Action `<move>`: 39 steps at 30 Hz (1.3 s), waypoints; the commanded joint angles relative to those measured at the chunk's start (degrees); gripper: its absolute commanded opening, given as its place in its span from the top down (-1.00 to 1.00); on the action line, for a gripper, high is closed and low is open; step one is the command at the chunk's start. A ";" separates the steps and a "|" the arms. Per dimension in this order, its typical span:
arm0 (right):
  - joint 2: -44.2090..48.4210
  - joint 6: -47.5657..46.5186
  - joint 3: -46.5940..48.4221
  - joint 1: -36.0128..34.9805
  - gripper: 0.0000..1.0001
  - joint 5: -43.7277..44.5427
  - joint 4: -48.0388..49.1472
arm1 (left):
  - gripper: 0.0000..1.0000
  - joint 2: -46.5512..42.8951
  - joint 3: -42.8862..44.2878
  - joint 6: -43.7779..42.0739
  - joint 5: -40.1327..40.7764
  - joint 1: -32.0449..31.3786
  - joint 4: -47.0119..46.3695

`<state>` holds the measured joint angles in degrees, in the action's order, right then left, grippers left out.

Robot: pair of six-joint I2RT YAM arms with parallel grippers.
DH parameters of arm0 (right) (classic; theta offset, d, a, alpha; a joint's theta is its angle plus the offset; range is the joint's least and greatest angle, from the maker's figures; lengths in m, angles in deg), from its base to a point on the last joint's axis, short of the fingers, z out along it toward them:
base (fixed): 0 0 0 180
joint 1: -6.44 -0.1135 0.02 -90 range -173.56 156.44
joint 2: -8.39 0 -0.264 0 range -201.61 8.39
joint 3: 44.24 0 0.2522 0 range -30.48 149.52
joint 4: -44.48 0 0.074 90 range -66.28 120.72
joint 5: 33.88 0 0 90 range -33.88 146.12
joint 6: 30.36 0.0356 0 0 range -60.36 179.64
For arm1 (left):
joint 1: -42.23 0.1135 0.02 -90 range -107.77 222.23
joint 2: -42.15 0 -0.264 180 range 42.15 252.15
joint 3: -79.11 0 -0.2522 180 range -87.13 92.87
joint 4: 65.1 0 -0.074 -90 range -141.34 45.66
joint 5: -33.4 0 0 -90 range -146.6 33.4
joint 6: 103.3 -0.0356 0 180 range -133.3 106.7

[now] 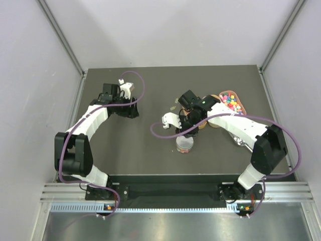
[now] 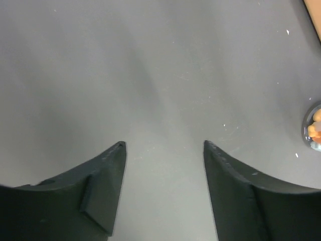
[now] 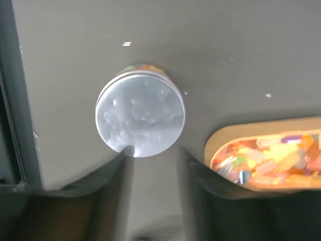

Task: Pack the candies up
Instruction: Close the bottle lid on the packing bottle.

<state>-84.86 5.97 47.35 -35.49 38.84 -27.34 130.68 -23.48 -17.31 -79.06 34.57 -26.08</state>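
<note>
top and wrist views. many tiny bright candies [image 1: 230, 103] lie in an orange oval tray [image 3: 225, 136] at the far right of the dark grey table [image 2: 150, 60]. the right gripper [image 3: 154, 150], fingers spread and holding nothing, has its tips just beside a small round dish with a silvery lid [image 3: 140, 114]. the left gripper [image 2: 164, 144], likewise spread and empty, hangs over the table, well apart from the tray.

I see left gripper [image 2: 164, 144] with fingers spread wide above grey worktop [image 2: 150, 65]. Round dish [image 2: 305, 128] cut off at view's right side, orange candies [image 2: 316, 124] inside.
</note>
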 commanded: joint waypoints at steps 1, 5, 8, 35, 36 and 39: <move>2.38 2.42 2.87 0.71 0.99 -2.05 1.37 | -0.15 -1.26 1.82 0.58 -0.04 -0.16 -1.88; 2.02 3.57 -1.25 0.54 1.00 -4.52 2.25 | 0.21 -1.43 1.12 0.85 -0.04 -0.07 -2.14; 0.62 2.96 -3.19 0.19 1.00 -4.87 2.69 | 0.26 -1.78 0.15 0.93 0.05 -0.07 -1.97; -0.26 4.80 -0.14 -2.54 1.00 -1.44 2.25 | 0.21 -2.57 -1.08 1.11 0.31 0.01 -3.02; -1.13 4.72 0.22 -2.54 1.00 -1.36 2.77 | 0.21 -2.57 -1.08 1.02 0.48 0.01 -3.02; -3.15 4.36 2.15 -2.45 1.00 -1.18 3.30 | 0.21 -2.84 -1.17 0.67 0.83 0.01 -2.49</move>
<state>-86.04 10.30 45.34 -37.42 37.70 -25.61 130.51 -24.72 -16.27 -78.18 34.59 -26.67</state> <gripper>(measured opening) 0.003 0.394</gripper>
